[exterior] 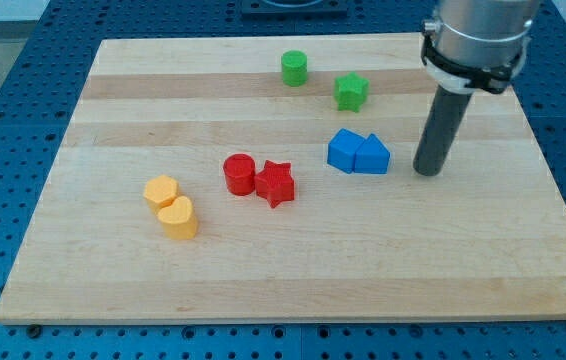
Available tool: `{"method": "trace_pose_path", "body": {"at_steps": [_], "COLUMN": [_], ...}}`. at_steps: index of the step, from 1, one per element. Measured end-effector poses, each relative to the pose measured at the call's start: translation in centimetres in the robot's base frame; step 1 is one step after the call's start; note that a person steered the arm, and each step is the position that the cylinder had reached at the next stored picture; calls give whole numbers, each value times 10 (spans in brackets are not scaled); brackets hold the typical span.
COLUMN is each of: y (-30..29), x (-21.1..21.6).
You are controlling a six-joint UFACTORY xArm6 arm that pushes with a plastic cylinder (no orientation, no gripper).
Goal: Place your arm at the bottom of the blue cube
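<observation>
Since my tip (427,172) stands just to the view's right of the blue pair, past the blue triangular block (371,156), the blue cube (343,150) lies leftward on the surface (263,270), its bottom side unoccupied; no jaws exist here.

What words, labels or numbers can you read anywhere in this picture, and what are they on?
None: no text, label, brand, number or sign shows.
The board, the blue cube and the other blocks are plain.
The rod and my tip carry no markings.
The arm's grey housing shows nothing readable.
</observation>
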State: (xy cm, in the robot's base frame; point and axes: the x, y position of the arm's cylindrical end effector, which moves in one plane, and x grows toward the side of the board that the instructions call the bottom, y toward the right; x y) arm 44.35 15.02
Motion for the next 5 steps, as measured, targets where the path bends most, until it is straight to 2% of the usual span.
{"method": "trace_pose_path", "body": {"at_steps": [1, 2, 5], "y": [-10, -10, -91], "x": [-5, 17, 26]}}
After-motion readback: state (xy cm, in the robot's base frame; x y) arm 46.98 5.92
